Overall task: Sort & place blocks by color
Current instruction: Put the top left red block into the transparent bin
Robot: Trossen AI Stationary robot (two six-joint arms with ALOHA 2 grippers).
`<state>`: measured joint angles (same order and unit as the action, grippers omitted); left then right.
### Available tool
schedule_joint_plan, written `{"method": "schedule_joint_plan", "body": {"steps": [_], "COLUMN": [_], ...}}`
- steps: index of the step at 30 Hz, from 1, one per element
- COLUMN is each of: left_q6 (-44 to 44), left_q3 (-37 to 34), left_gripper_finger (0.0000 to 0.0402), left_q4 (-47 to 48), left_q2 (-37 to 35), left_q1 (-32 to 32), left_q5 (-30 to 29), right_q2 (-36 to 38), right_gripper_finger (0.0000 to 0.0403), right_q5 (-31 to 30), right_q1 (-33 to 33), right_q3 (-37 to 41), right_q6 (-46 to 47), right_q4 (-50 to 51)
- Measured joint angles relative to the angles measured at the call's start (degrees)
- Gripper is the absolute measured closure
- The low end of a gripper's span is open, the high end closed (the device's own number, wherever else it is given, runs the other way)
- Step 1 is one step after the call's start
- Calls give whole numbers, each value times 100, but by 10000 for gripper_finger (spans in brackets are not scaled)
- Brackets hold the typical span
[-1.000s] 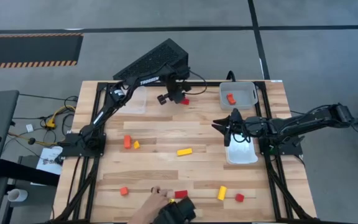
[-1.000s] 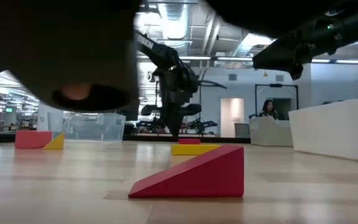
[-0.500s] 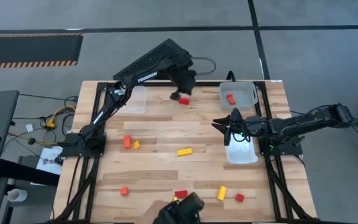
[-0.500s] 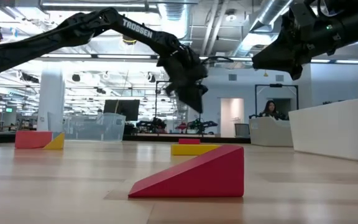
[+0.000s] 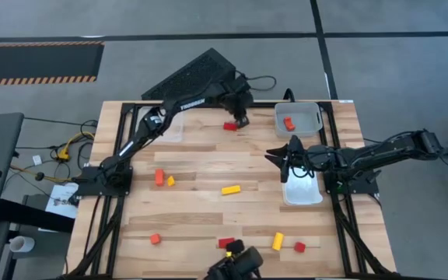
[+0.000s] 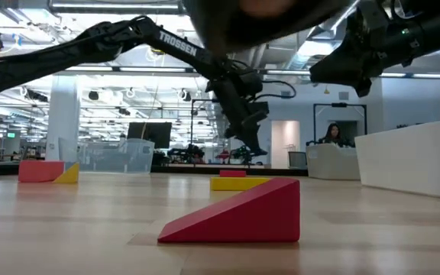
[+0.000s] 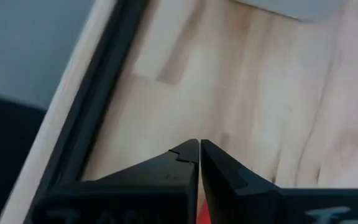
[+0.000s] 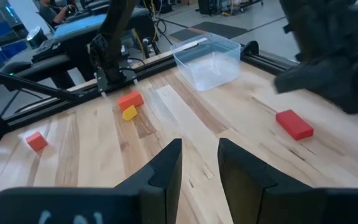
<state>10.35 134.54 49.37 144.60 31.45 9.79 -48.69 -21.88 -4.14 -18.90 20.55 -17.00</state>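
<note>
Small blocks lie scattered on the wooden table: a red bar (image 5: 229,126) (image 8: 294,124) near the far edge, an orange block (image 5: 159,177) beside a yellow one (image 5: 170,181), a yellow bar (image 5: 231,189), and a red wedge (image 6: 239,214) with others along the near edge. One orange block (image 5: 288,123) lies in the grey tray (image 5: 311,111). My left gripper (image 5: 242,119) (image 7: 199,144) is shut and hangs slanted just right of the red bar, clear above the table (image 6: 260,150). My right gripper (image 5: 278,158) (image 8: 199,146) waits open above the table beside the white tray (image 5: 302,194).
A clear tray (image 5: 173,124) stands at the far left and the white tray at the right edge. A dark object (image 5: 233,263) reaches in over the near edge and covers the top of the low view (image 6: 266,15). A person (image 6: 331,134) sits far behind the table.
My left gripper has swung along the far edge toward the table's right, from left of the red bar to just right of it, and has tipped from pointing straight down to a slant. The red bar has stayed put. A hand at the near edge has drawn back.
</note>
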Motion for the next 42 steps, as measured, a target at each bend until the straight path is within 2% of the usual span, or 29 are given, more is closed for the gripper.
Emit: {"method": "schedule_joint_plan", "body": {"steps": [3, 8, 11, 15, 20, 25, 29, 31, 37, 39, 42], "left_q6": [-512, -714, -743, -798, -347, 1266, 2385, 3267, 6162, 6634, 6805], "left_q3": [27, 4, 7, 7, 7, 7, 7, 7, 7, 7, 7], "left_gripper_finger": [401, 401, 401, 401, 401, 401, 401, 401, 401, 401, 401], "left_q4": [141, 514, 651, 1006, 1644, 2270, 2382, 2496, 2657, 2484, 2076], "left_q2": [-2, -7, -11, -11, -11, -11, -11, -11, -13, -13, -13], "left_q1": [120, 308, 426, 558, 554, 535, 454, 406, 122, 19, -60], "left_q5": [362, 1626, 1910, 1863, 881, 471, 295, 256, -651, -796, -851], "right_q2": [2, 2, 2, 2, 2, 2, 2, 2, 2, 2, 2], "right_gripper_finger": [276, 276, 276, 276, 276, 276, 276, 276, 276, 276, 276], "right_q5": [93, 107, 110, 108, 106, 104, 104, 104, 101, 101, 101], "right_q1": [-30, -160, -222, -280, -336, -328, -328, -328, -328, -328, -328], "right_q3": [0, -40, -120, -164, -168, -168, -168, -168, -168, -168, -168], "right_q6": [2, 0, -6, -6, -6, -6, -14, -22, -19, -19, -19], "right_q4": [-98, -103, -73, 48, 88, 86, 86, 86, 153, 157, 158]}}
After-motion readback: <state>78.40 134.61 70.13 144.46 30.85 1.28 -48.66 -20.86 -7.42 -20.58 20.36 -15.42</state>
